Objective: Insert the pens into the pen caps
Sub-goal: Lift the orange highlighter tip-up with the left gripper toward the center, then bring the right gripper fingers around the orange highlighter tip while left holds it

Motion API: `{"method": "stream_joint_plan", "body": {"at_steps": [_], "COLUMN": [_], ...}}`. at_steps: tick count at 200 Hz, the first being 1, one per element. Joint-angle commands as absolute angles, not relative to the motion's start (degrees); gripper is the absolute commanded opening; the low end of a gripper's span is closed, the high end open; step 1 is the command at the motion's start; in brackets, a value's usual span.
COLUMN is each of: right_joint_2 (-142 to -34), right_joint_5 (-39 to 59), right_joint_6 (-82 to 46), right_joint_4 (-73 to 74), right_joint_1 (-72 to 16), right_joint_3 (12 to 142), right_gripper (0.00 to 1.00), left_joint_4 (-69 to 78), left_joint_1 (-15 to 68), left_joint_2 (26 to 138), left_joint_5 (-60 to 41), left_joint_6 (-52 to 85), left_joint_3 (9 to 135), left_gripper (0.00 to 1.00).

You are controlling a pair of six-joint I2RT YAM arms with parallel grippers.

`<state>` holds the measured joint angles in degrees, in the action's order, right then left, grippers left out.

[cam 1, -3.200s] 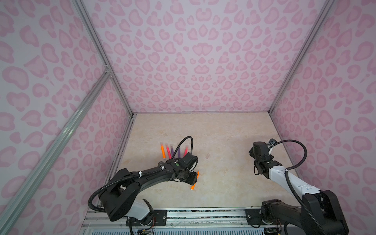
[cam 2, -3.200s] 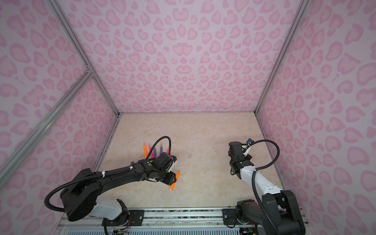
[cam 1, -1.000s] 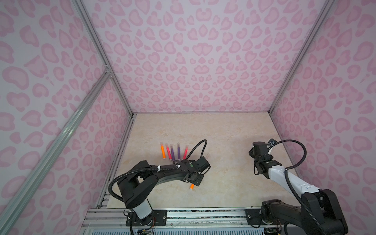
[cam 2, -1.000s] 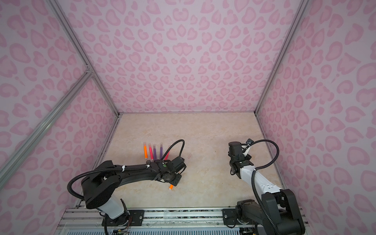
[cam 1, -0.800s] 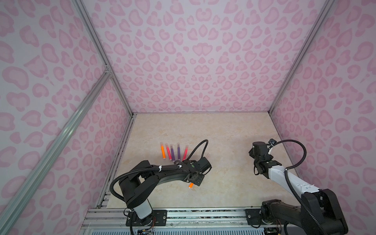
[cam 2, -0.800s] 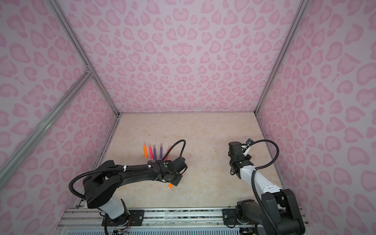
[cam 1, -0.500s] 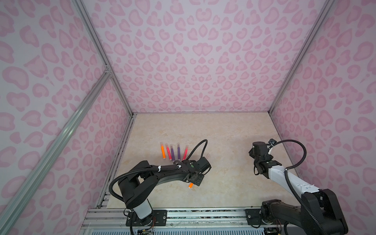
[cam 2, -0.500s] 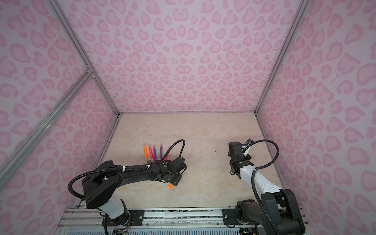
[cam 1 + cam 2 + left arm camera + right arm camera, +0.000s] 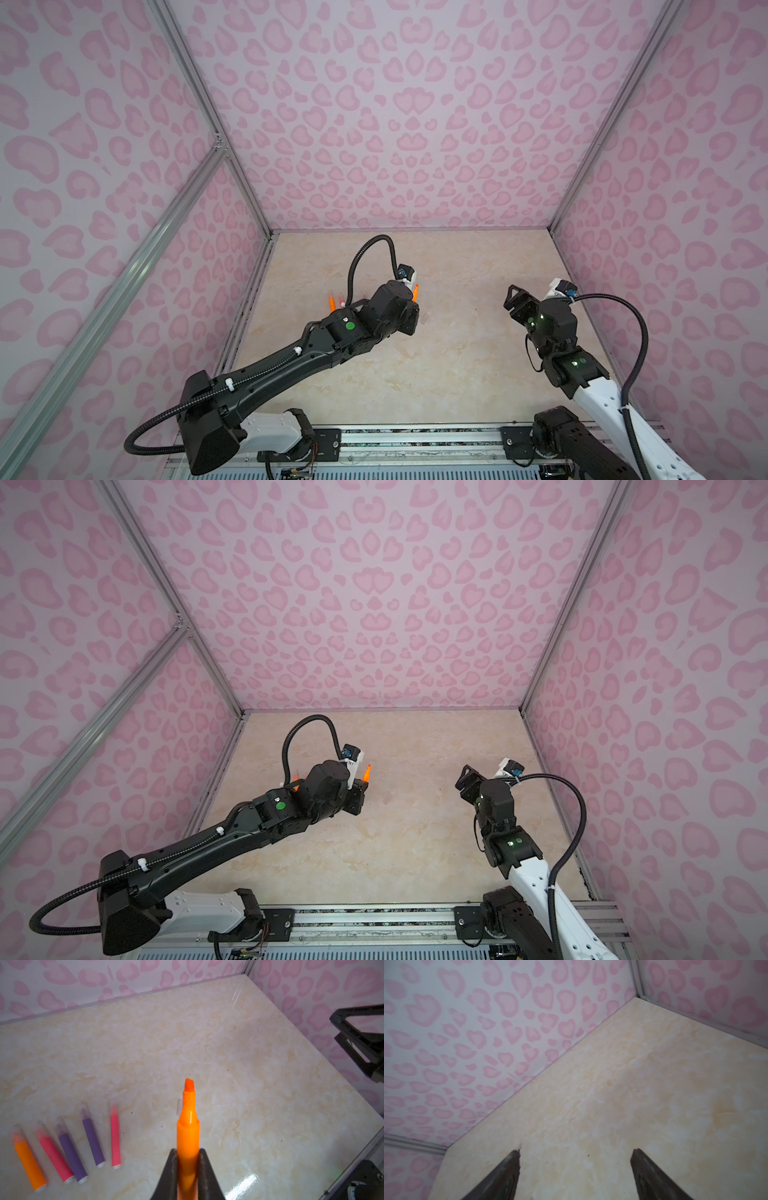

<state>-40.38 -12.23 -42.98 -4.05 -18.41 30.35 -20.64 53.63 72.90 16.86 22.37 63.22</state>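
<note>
Left wrist view: the orange pen (image 9: 188, 1136) is clamped by its barrel between the fingers of the left claw (image 9: 188, 1154). Its bare chisel tip points away from the camera, clear of the desk (image 9: 259, 1088). A second ago this pen lay low at the front of the desk with the claw closing over it. Now it has been lifted, so the pick-up looks done and the pen is ready to be pushed into a cap.

A faint pale tube (image 9: 178, 1106) lies on the desk just beside the pen's neck. It is probably the loose cap, but it is too washed out to be sure.

Further off, the five other pens (image 9: 71, 1157) lie side by side in a row. All of them carry clear caps (image 9: 85, 1110) over their tips.

The right claw (image 9: 575, 1155) has spread wider and holds nothing, with bare desk showing between its fingers. In both top views it hangs well apart from the pen and faces it, likely ready to take the pen from the left claw.
</note>
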Motion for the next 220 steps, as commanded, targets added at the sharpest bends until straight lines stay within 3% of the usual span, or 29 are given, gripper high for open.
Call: {"method": "stream_joint_plan", "body": {"at_steps": [1, 48, 120, 175, 220], "right_joint_2": [-36.48, -40.89, -53.75, -61.92, -64.0], "right_joint_5": [-9.51, -14.38, -22.37, -23.73, -26.81], "right_joint_6": [-43.44, -42.37, -41.95, -40.94, -41.19], "right_joint_4": [-2.95, -2.81, 7.74, 10.44, 12.56], "right_joint_1": [-24.74, -41.35, -63.7, -66.88, -66.8], "right_joint_3": [30.65, 35.65, 38.94, 43.44, 43.73], "right_gripper": [0.88, 0.87, 0.82, 0.78, 0.69], "left_joint_4": [-10.59, 8.41, 15.9, 15.73, 19.53], "left_joint_1": [52.92, 53.61, 54.67, 54.67, 54.76], "left_joint_2": [70.97, 64.34, 58.65, 58.54, 56.05], "left_joint_5": [21.85, 18.72, 14.93, 14.3, 6.88], "left_joint_6": [23.72, 17.1, 12.5, 11.74, 10.4], "left_joint_3": [59.39, 41.98, 36.82, 36.85, 34.39], "left_gripper": [0.03, 0.03, 0.03, 0.03, 0.03]}}
